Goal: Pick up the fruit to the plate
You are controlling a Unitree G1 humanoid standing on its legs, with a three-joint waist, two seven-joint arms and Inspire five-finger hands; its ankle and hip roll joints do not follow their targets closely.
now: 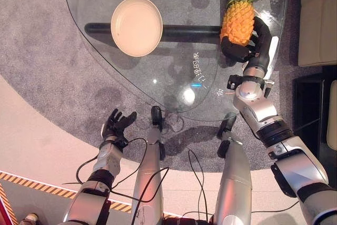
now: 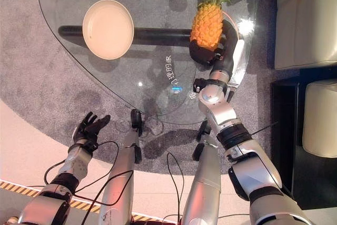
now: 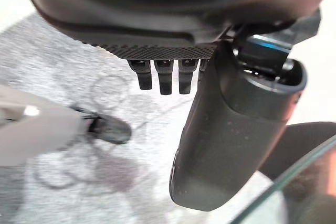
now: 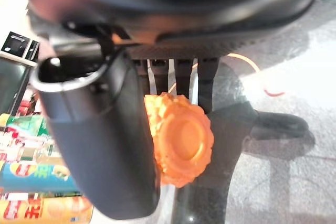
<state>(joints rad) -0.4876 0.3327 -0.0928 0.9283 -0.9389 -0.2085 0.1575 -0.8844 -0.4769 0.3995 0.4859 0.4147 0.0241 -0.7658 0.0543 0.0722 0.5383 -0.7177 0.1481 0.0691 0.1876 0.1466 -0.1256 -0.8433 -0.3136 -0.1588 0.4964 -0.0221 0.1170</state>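
An orange pineapple (image 1: 238, 20) with a green crown lies on its side at the far right of the glass table (image 1: 174, 85). My right hand (image 1: 247, 46) is curled round its lower body; in the right wrist view its thumb (image 4: 102, 145) and fingers clasp the pineapple (image 4: 181, 140) from both sides. A cream plate (image 1: 136, 26) lies on the glass to the left of the fruit, with nothing on it. My left hand (image 1: 117, 124) hangs low over the carpet by the table's near edge, fingers spread and holding nothing.
A dark bar (image 1: 184, 32) of the table's frame runs under the glass between plate and pineapple. A cream sofa (image 2: 305, 19) stands to the right, with a dark side table (image 1: 310, 104) below it. Grey carpet (image 1: 42, 72) lies under the table.
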